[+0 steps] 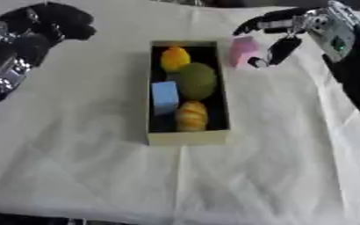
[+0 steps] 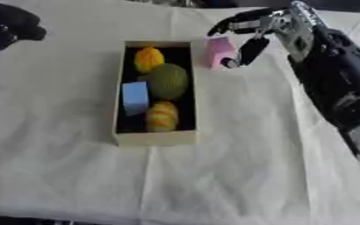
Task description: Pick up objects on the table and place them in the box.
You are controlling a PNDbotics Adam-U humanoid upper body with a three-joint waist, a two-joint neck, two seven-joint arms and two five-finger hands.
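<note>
White cloth (image 1: 99, 176) covers the table in the left eye view; on it the box (image 1: 187, 138) holds a yellow fruit (image 1: 174, 58), green fruit (image 1: 197, 80), blue block (image 1: 164, 97) and orange piece (image 1: 192, 116). Left hand (image 1: 48, 26) hangs curled, empty, at upper left. Seen from the right eye, the right hand (image 2: 248, 30) is open at a pink block (image 2: 217, 52) just beside the box's far right corner.

Right hand (image 1: 279, 33) fingers (image 1: 281, 49) at pink block (image 1: 243, 49)
</note>
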